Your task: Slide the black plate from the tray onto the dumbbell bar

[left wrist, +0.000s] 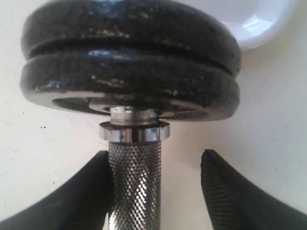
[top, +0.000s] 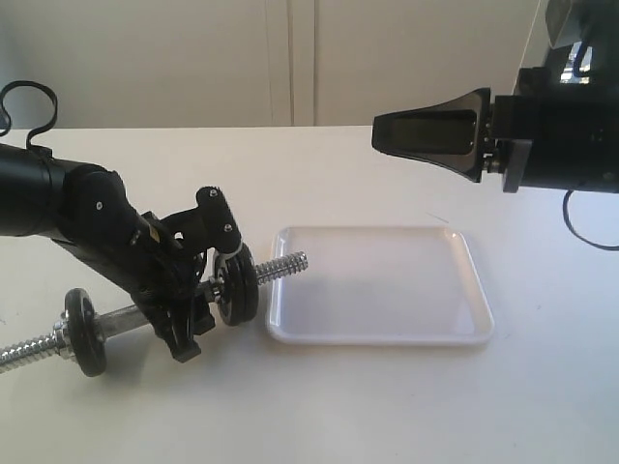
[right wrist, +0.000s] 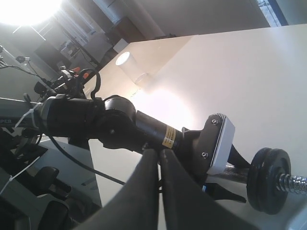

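Black-cased, slants low from the left edge down to the surface (top: pixel 406 406): left arm, with the left gripper (left wrist: pixel 154 160) set astride the dumbbell bar (top: pixel 131 317). Fingers (left wrist: pixel 72 196) released, one touching the knurled grip, the other standing apart from it; nothing clamped. Hangs high on the opposite side, well above the surface: right gripper (top: pixel 387 131), level, pointing toward the middle, its two fingers pressed together on nothing. Lies slantwise, long axis running from the near left corner up toward the tray (top: pixel 387 339), one threaded end reaching over the tray's left rim, the other leaving the picture at the lower left. Sits threaded on the tray-side end, upright on its edge, outside the tray: black plate (top: pixel 248 278), face to face against a second black disc (top: pixel 224 290) of like size, with a chrome collar (left wrist: pixel 134 132) next behind, just ahead of the left fingertips. Stands at the far end of the grip, near the other thread: third disc (top: pixel 85 332). Loops up behind the left arm: dark cable (top: pixel 24 106). Shows in the right wrist view: pale camera housing (right wrist: pixel 218 143) on the left wrist, beside the paired discs.
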